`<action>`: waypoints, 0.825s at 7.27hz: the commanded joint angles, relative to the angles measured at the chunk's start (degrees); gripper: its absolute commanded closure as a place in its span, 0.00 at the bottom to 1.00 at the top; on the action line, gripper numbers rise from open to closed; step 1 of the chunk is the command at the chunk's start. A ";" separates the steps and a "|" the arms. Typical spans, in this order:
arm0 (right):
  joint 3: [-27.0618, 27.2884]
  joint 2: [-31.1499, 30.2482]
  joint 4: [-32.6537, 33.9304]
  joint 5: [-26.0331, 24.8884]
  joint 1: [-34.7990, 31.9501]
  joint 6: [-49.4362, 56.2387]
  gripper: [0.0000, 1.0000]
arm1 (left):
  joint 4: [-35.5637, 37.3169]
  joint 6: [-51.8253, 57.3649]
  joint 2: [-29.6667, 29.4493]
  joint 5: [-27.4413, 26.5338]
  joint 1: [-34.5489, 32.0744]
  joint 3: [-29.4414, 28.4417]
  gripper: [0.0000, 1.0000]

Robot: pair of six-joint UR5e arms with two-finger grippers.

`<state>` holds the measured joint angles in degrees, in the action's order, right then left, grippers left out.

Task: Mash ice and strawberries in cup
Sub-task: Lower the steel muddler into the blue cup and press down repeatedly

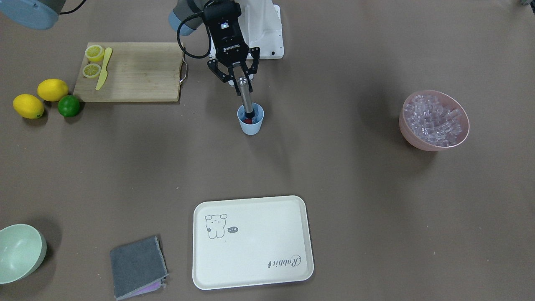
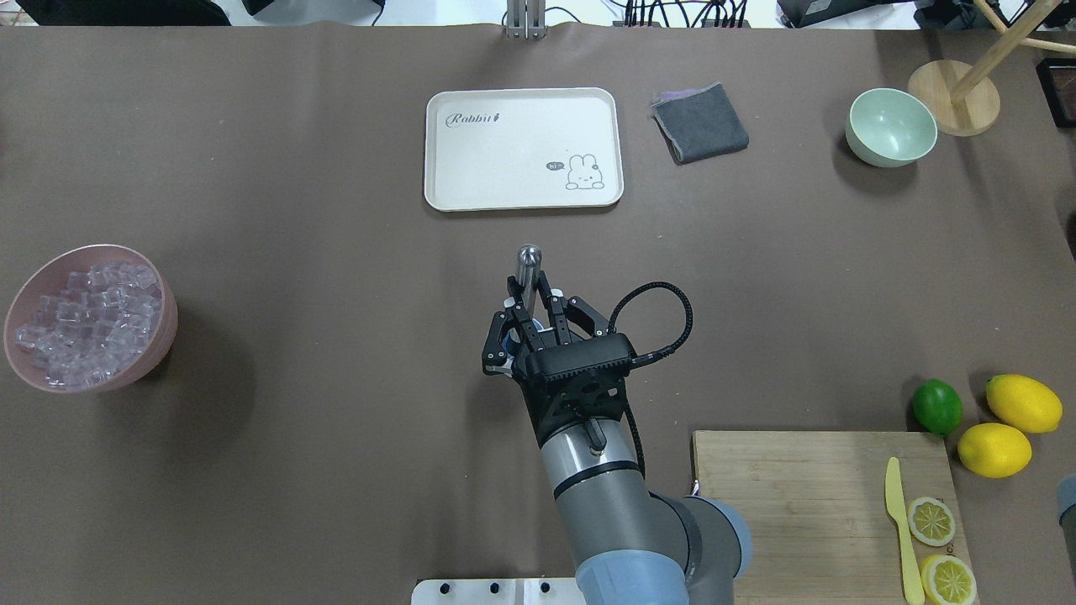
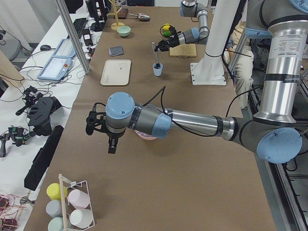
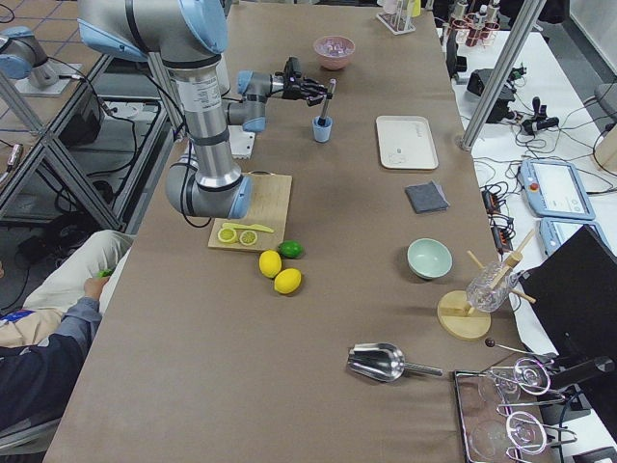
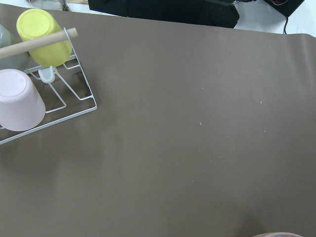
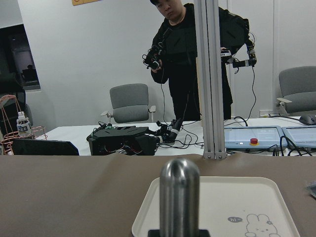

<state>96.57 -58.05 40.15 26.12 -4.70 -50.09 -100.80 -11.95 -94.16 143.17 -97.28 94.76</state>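
Near the middle of the front-facing view, the robot's right hand (image 1: 241,83) pinched the top of a slim grey metal muddler (image 1: 246,100) whose foot stood inside the small light blue plastic cup (image 1: 252,125), down at the small red strawberry (image 1: 248,121), while the clear glassy ice cubes (image 1: 434,119) filled the pink bowl (image 1: 407,131) at the frame's right. Since the muddler leaned and the light cup stood unheld on the brown table (image 1: 334,167), a slanted push could well tip or skid it. Whether the left hand (image 3: 96,124), well apart in the left side view, was spread or pressed together could not be told.
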 commanded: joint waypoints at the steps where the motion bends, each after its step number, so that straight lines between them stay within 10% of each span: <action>1: -1.11 0.13 -0.25 -0.02 0.04 -0.01 1.00 | -0.01 -0.01 0.02 0.00 -0.02 -0.01 0.02; 6: 2.30 -0.40 -0.25 0.95 0.04 0.69 1.00 | -0.01 -0.10 -0.06 0.00 -0.28 0.78 0.02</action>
<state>97.11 -58.16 39.90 26.83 -4.59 -49.77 -100.81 -12.02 -94.24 143.17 -97.48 95.46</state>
